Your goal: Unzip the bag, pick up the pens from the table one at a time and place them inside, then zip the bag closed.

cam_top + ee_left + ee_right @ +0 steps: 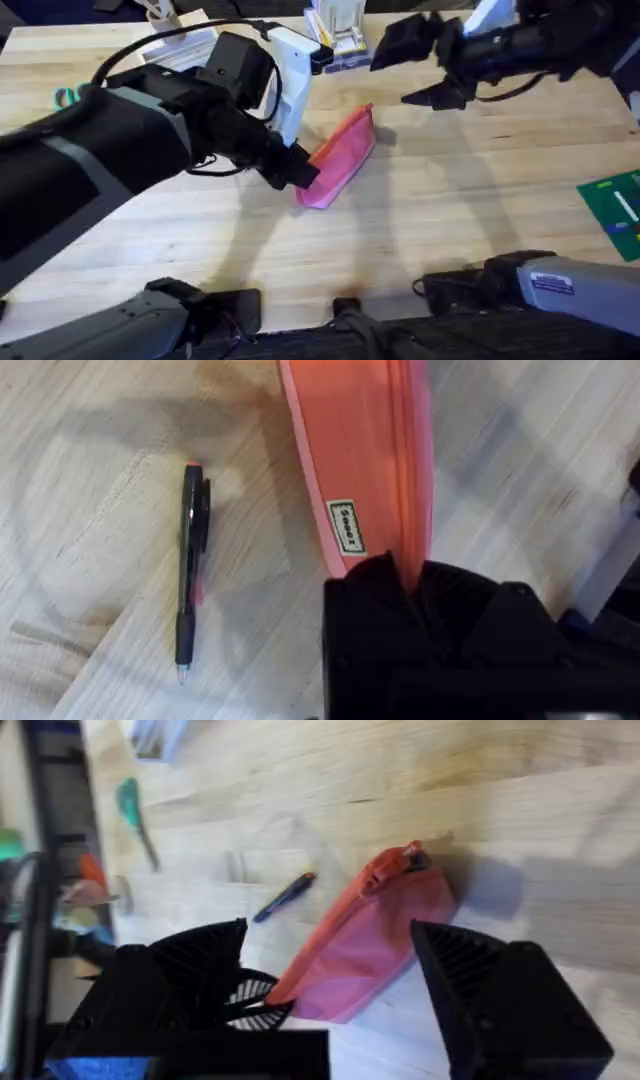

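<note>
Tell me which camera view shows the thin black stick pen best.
The left wrist view: there the thin black stick pen lies whole on the light-wood table, beside the pink soft pouch. The right wrist view shows it smaller and farther off. In the overhead view I cannot make it out.

Light-wood butcher-block worktop [470, 210], plank seams running across the frame. Near centre of the overhead view, a pink pouch [340, 160] lying slantwise, upper end toward the right, lower end toward the left. In the left wrist view, a black pen [192, 572] flat on the wood just beside the pouch, not touching it. At far left of the overhead view, teal scissors [66, 96]. Along the upper edge, white boxes [190, 45] upper left of centre and a clear container [338, 35] at upper centre. At the right edge, a green board [615, 212].
</note>
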